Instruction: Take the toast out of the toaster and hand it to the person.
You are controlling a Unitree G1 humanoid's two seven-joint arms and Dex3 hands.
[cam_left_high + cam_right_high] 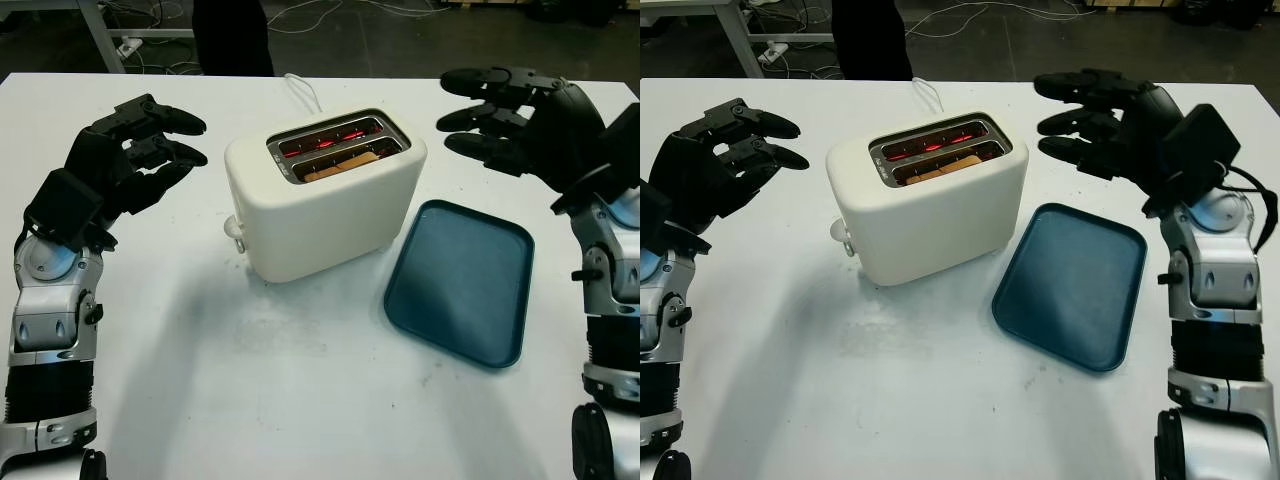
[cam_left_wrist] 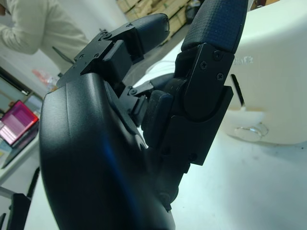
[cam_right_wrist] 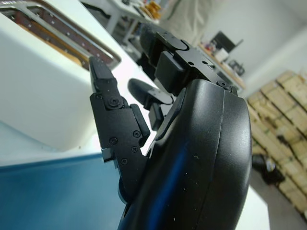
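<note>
A cream toaster (image 1: 325, 200) stands mid-table with its two slots glowing red. A slice of toast (image 1: 340, 163) sits low in the near slot. My left hand (image 1: 150, 140) hovers to the left of the toaster, open and apart from it. My right hand (image 1: 495, 115) hangs to the right of the toaster, above the far end of the tray, open and holding nothing. The toaster's side (image 2: 273, 72) shows at the right of the left wrist view, and its top edge (image 3: 57, 43) appears in the right wrist view.
A dark teal tray (image 1: 462, 282) lies right of the toaster. The toaster's white cord (image 1: 300, 92) runs to the far table edge. A person in dark trousers (image 1: 232, 35) stands beyond the table. Bare white tabletop (image 1: 280, 380) spreads in front.
</note>
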